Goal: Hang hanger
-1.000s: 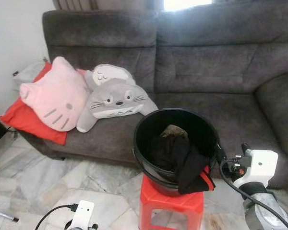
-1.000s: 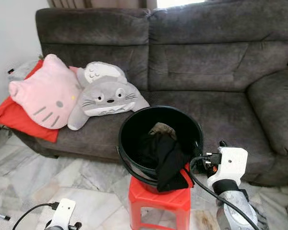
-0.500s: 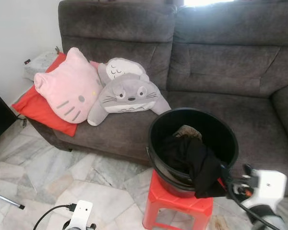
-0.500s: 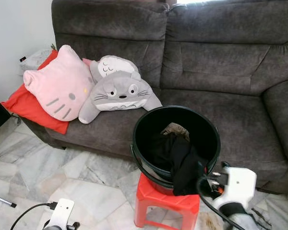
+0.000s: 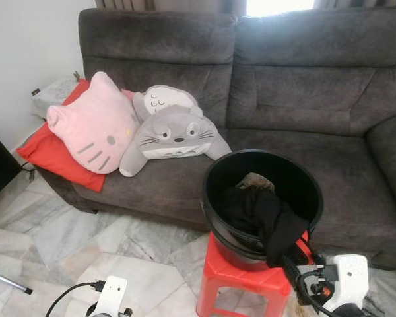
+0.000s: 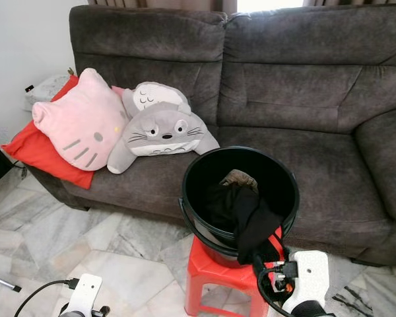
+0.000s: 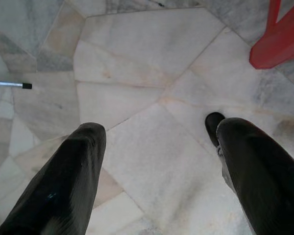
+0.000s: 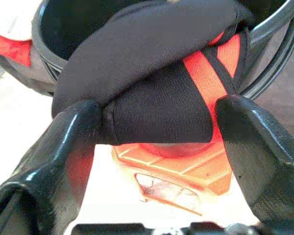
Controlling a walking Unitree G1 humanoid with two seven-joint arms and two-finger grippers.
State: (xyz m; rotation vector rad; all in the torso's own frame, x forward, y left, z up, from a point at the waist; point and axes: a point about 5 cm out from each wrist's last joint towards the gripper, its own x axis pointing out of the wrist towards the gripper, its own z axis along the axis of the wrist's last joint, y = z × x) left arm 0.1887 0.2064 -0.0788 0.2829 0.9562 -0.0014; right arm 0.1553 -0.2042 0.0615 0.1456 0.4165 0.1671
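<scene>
No writing or brand can be read anywhere. A grey sofa (image 5: 303,99) stands well beyond both grippers, with a red cushion (image 5: 49,155), a pink cat pillow (image 5: 92,125) and a grey plush (image 5: 175,132) at its left end. Before it a black bucket (image 6: 239,191) sits on a red stool (image 6: 214,271), and a black garment (image 6: 251,221) with a red band hangs over the bucket's near rim.

The eye views show the right arm's white wrist box low, just below that rim. The right wrist view adds the close detail: the right gripper (image 8: 157,122) is spread wide, one finger on each side of the hanging fold, the left-hand finger (image 8: 73,127) touching the cloth's edge; the garment is not clamped. The left wrist view shows the left gripper (image 7: 157,161) hanging open over the marble floor (image 7: 132,63), near a stool leg. No hanger can be made out, so its place relative to either gripper cannot be told.
</scene>
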